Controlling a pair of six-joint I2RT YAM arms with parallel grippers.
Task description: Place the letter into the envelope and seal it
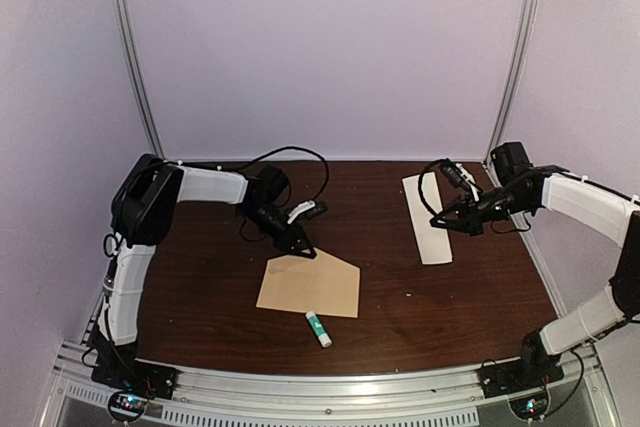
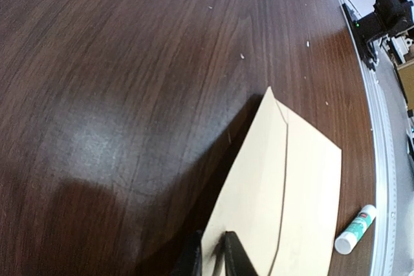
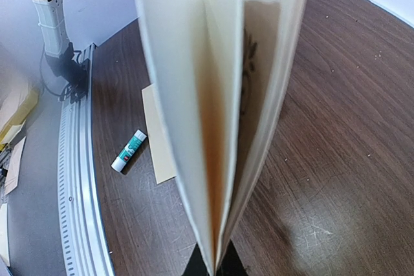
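The tan envelope (image 1: 308,285) lies flat near the table's front middle, its pointed side facing the back. My left gripper (image 1: 303,249) is at its pointed tip. In the left wrist view the envelope (image 2: 291,192) has its edge caught between the two dark fingers of my left gripper (image 2: 215,260), which are nearly together. The cream letter (image 3: 213,95) is folded into several layers with dark ornament showing inside. My right gripper (image 3: 217,266) is shut on its lower end. From above, the letter (image 1: 427,219) is a pale strip at the back right, with my right gripper (image 1: 441,219) beside it.
A white and green glue stick (image 1: 318,328) lies just in front of the envelope, and shows again as the glue stick (image 2: 356,229) near the metal rail (image 2: 381,179) at the table's front edge. Black cables (image 1: 300,162) trail behind the left arm.
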